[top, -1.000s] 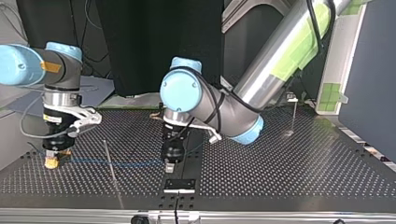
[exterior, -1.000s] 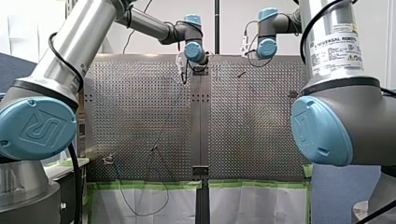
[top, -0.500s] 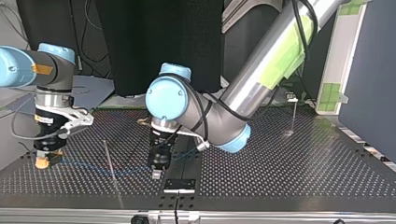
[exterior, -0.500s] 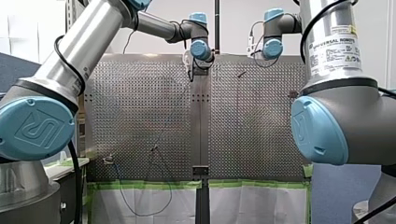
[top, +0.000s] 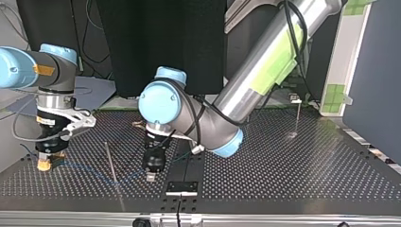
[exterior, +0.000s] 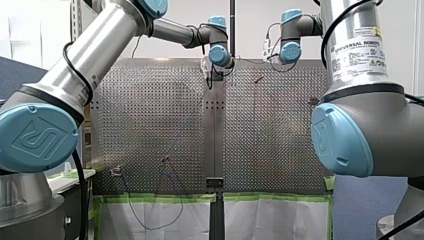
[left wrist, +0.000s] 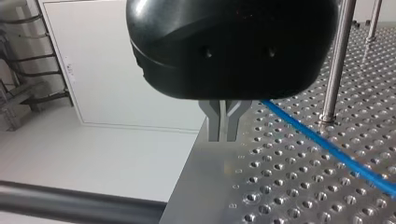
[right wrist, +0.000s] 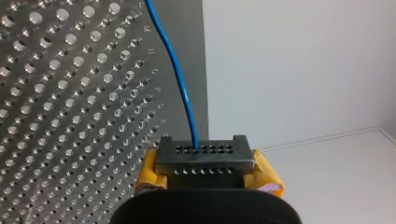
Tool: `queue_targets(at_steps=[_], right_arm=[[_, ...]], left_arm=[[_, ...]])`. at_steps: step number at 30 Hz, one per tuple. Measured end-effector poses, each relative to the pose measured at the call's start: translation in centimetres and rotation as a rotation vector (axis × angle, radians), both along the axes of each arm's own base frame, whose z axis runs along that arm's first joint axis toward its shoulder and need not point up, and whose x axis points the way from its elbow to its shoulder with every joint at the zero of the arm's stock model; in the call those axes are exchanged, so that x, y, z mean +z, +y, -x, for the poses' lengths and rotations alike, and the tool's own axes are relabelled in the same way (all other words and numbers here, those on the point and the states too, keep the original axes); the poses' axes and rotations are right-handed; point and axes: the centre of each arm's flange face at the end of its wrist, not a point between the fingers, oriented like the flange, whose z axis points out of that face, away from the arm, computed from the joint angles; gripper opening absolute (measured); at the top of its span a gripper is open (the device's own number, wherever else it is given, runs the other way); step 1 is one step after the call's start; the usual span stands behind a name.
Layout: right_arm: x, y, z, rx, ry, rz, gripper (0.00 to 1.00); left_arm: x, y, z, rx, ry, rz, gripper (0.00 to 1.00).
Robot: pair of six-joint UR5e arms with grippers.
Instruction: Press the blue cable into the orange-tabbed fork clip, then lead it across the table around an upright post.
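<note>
Far left of the top view: right gripper (top: 45, 164), yellow pads either side of a dark block that the cable (top: 87, 170) runs into, low over the perforated table (top: 283, 179) near its edge. Next, a thin post (top: 110, 161), upright, with the cable just beside its foot. Then left gripper (top: 151, 177), metal fingers (left wrist: 213, 128) pressed together; cable emerging from behind them, pinched or not cannot tell. Right of that, a black plate (top: 182, 187), then a second post (top: 298, 118), well apart. Behind, a black curtain (top: 161, 42); far right, a panel (top: 338, 71) with green tape. Beyond the table's edge, white wall (right wrist: 299, 65).
</note>
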Motion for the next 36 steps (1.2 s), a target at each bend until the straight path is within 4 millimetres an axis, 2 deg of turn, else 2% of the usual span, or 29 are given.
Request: queue_targets(at_steps=[12, 36], right_arm=[[0.0, 0.0, 0.0, 0.000, 0.000, 0.000, 0.00], [0.0, 0.0, 0.0, 0.000, 0.000, 0.000, 0.00]], left_arm=[[-3.1, 0.2, -0.2, -0.009, 0.031, -0.007, 0.00], [-3.4, 0.8, -0.6, -0.002, 0.042, -0.010, 0.00]])
